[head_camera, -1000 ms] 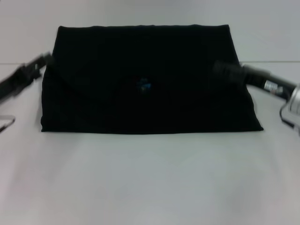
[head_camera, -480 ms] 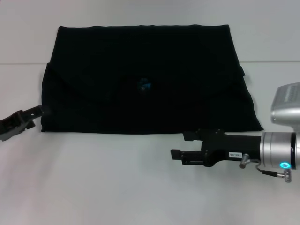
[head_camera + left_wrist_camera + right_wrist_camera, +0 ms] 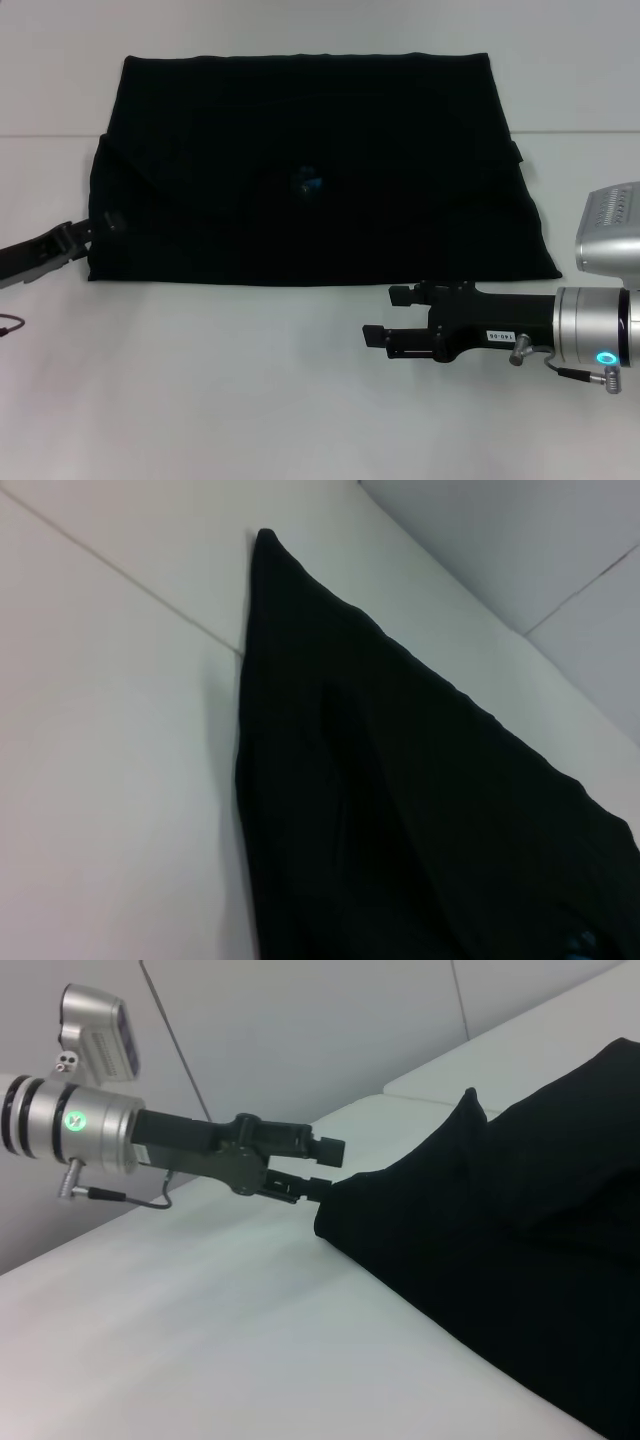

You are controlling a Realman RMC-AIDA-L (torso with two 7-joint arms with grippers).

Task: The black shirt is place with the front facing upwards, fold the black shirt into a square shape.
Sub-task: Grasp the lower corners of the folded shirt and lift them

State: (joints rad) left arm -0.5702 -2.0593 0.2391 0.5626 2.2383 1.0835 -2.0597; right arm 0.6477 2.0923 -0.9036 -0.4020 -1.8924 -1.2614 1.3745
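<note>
The black shirt (image 3: 310,170) lies folded into a wide rectangle on the white table, with a small blue label (image 3: 308,183) near its middle. No lettering shows. My left gripper (image 3: 98,227) is at the shirt's left edge, close to the near left corner. The right wrist view shows this left gripper (image 3: 320,1170) open, its lower finger (image 3: 306,1188) touching the cloth edge. My right gripper (image 3: 385,315) hovers over bare table just in front of the shirt's near edge, right of centre. It is open and holds nothing. In the left wrist view the shirt (image 3: 400,780) fills about a third of the picture.
The white table (image 3: 250,380) has a seam line running across behind the shirt's middle. A thin cable (image 3: 10,325) lies at the far left edge. A pale wall stands behind the table in the right wrist view.
My right gripper left the shirt's right edge and came to the bare table in front. My left gripper dropped from the upper left edge, then moved in against the near left edge.
</note>
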